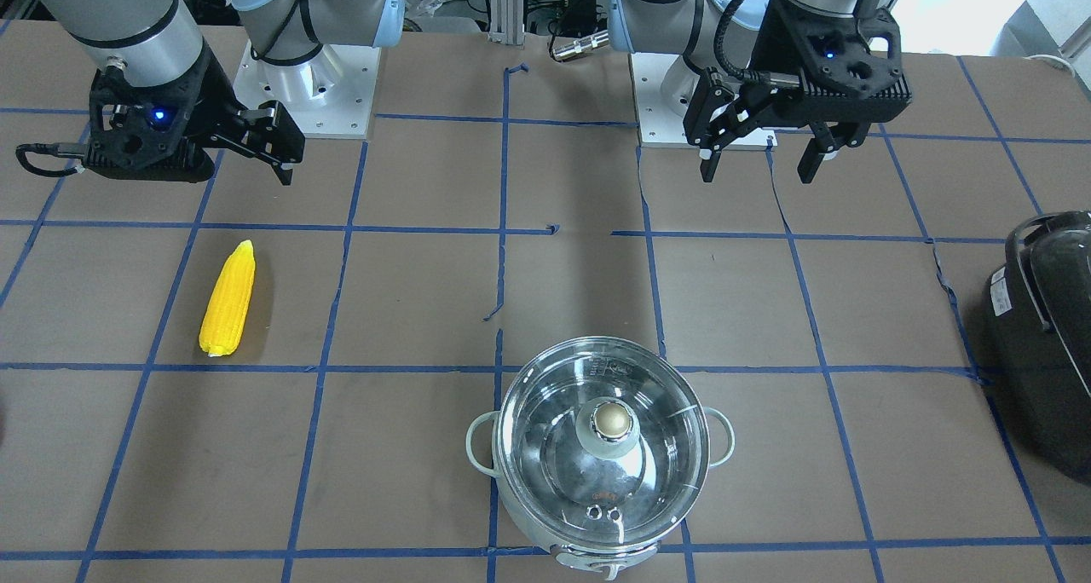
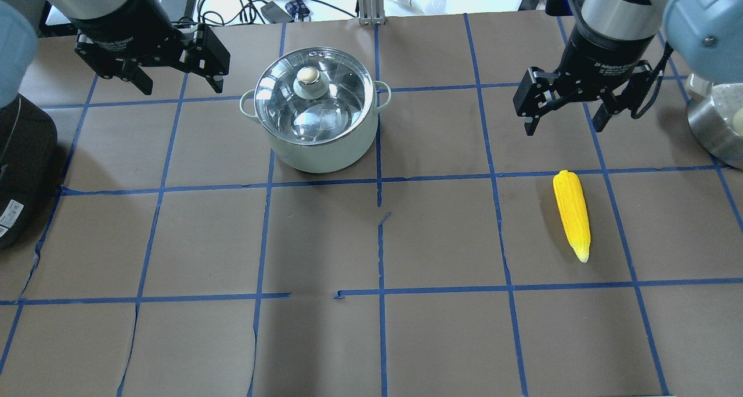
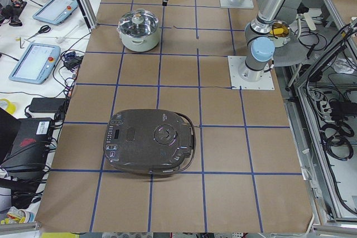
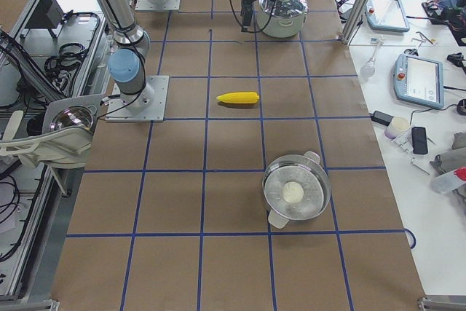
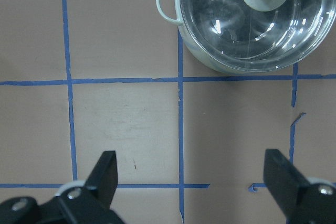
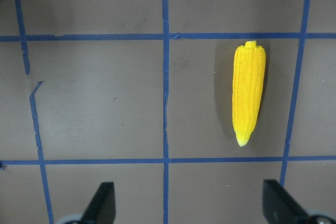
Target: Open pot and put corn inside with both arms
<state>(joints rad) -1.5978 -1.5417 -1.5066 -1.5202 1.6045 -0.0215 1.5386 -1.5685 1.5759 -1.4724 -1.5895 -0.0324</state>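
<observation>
The mint-green pot (image 2: pixel 316 147) stands on the table with its glass lid (image 2: pixel 325 104) on; the lid has a brass knob (image 2: pixel 307 75). The pot also shows in the front view (image 1: pixel 511 468) and the left wrist view (image 5: pixel 210 59). The yellow corn (image 2: pixel 572 214) lies flat on the robot's right side, also seen in the right wrist view (image 6: pixel 248 93). My left gripper (image 2: pixel 182 88) is open and empty, raised just left of the pot. My right gripper (image 2: pixel 564 129) is open and empty, raised just beyond the corn's blunt end.
A glossy black appliance (image 2: pixel 17 170) sits at the table's left end. A second steel pot (image 4: pixel 295 194) stands at the right end, past the corn. Blue tape lines mark the brown table (image 2: pixel 377 240).
</observation>
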